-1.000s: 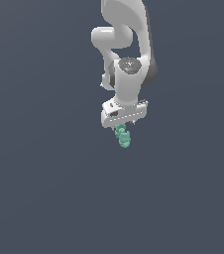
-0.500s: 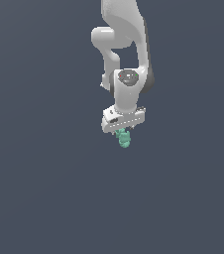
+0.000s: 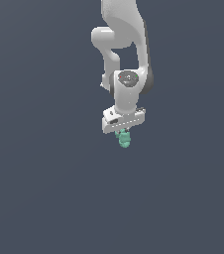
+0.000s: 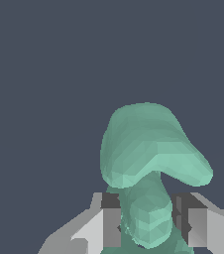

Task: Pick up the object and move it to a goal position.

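Note:
The object point(image 3: 125, 140) is a small mint-green lumpy item hanging just under the white hand of the arm in the exterior view. My gripper point(image 3: 123, 134) is shut on the object, which sticks out below the fingers. In the wrist view the object point(image 4: 148, 154) fills the middle, its narrow lobed stem pinched between the two grey fingers point(image 4: 111, 225) while a broad rounded cap spreads beyond them. Nothing marks a goal position in either view.
The white arm point(image 3: 126, 59) reaches down from the top of the exterior view. Behind everything lies a plain dark grey-blue surface point(image 3: 44, 188) with no edges or other items showing.
The arm has shifted slightly down in the exterior view. The fingers have closed on the object.

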Controlling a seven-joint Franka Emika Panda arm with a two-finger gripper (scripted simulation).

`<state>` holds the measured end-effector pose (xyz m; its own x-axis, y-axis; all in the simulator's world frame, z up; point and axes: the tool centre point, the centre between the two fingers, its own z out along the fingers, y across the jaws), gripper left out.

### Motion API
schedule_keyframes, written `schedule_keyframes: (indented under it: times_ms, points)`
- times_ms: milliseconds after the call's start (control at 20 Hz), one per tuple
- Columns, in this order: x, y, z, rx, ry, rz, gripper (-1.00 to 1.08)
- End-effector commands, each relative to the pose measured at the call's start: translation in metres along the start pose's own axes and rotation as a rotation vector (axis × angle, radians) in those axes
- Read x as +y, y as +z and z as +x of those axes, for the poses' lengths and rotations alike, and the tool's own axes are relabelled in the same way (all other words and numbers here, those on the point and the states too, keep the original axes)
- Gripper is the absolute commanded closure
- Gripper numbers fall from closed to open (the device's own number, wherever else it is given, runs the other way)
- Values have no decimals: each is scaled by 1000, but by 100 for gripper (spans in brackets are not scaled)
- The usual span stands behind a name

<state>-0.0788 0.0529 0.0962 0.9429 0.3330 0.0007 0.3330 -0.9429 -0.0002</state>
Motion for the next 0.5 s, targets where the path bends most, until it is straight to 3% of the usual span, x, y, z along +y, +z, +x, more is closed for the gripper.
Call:
schedule_keyframes:
  times_ms: [0, 250, 450]
  points:
    - [0, 0, 0, -1, 0, 0, 108]
    - [0, -1, 3, 8, -3, -1, 108]
    - [1, -5, 14, 43, -17, -2, 108]
